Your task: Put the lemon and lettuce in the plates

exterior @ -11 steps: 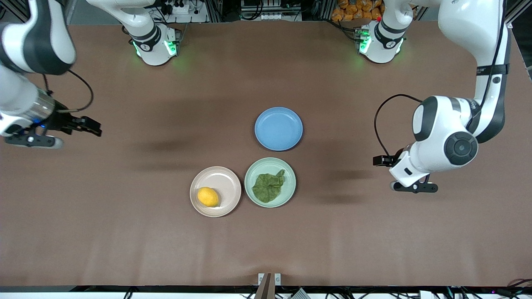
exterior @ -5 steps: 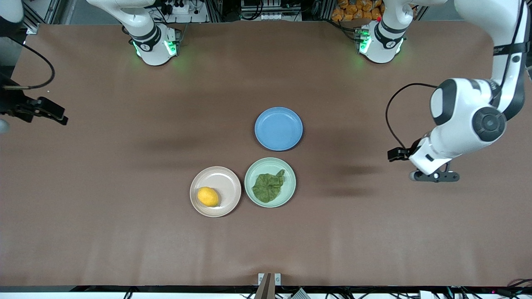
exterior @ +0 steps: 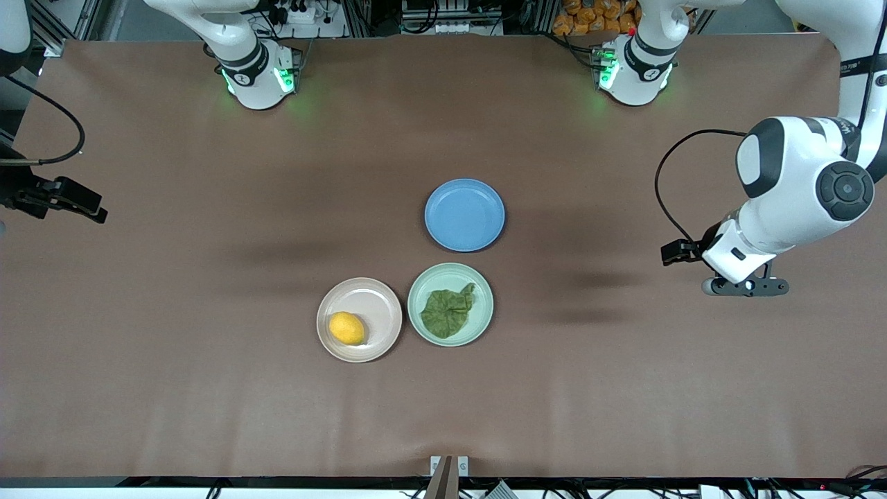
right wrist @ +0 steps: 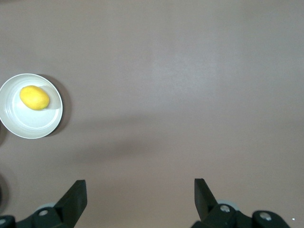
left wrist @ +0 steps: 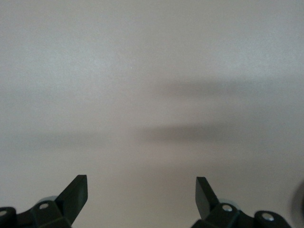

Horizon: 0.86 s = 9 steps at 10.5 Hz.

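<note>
With both pieces of produce already sitting in plates, the front view says this job looks finished, nothing left but for the arms to wait. Lemon [exterior: 346, 328] lies in the beige-pink plate [exterior: 374, 301], toward that plate's nearer edge; lettuce [exterior: 448, 312] lies flat in the mint green plate [exterior: 423, 287] just beside it. One blue plate [exterior: 464, 214], farther from the camera, holds nothing. Right gripper [exterior: 86, 206] hangs over bare table at the right arm's end, well apart from the plates; left gripper [exterior: 745, 285] hangs over bare table at the left arm's end, equally clear of them.

Over to the left wrist view: fingertips [left wrist: 78, 187] stand spread wide, holding nothing, and between them only plain table with soft shadows. No task item anywhere near these fingers.

Right wrist view now: the fingers [right wrist: 76, 192] stand spread wide and bare as well. Out ahead of them and off to one side sits the beige-pink plate with the lemon inside, well apart from the tips. Between the fingers, just tabletop.
</note>
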### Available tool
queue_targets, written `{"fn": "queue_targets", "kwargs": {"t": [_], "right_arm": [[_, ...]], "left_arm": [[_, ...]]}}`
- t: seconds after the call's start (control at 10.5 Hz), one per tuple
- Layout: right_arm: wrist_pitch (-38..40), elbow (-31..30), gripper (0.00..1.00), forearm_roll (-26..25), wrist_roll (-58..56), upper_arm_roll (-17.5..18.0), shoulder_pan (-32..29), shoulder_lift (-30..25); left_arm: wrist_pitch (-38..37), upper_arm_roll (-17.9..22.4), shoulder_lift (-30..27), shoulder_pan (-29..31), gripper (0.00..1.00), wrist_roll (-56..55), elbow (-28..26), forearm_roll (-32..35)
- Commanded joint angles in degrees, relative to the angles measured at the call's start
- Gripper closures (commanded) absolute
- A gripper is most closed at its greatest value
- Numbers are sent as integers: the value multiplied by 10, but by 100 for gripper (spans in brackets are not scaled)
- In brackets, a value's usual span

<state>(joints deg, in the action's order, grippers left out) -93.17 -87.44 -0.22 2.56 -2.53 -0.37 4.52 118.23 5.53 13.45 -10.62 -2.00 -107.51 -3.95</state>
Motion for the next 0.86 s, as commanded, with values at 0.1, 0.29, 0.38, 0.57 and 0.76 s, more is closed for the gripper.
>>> {"fn": "queue_targets", "kwargs": {"t": [0.1, 0.29, 0.38, 0.57, 0.76], "right_arm": [[17, 20, 0, -9, 10, 8, -6, -3], [9, 9, 0, -9, 10, 11, -3, -10], [2, -2, 0, -9, 10, 11, -2, -17], [-14, -27, 0, -12, 10, 11, 0, -33], [-24, -41, 0, -15, 10, 11, -1, -42]], "left_arm": [[10, -6, -27, 11, 0, 4, -19, 13], [5, -7, -33, 15, 0, 3, -19, 13], [5, -7, -33, 15, 0, 3, -17, 12], [3, -30, -33, 36, 0, -1, -14, 12], [3, -64, -32, 70, 0, 1, -11, 12]]}}
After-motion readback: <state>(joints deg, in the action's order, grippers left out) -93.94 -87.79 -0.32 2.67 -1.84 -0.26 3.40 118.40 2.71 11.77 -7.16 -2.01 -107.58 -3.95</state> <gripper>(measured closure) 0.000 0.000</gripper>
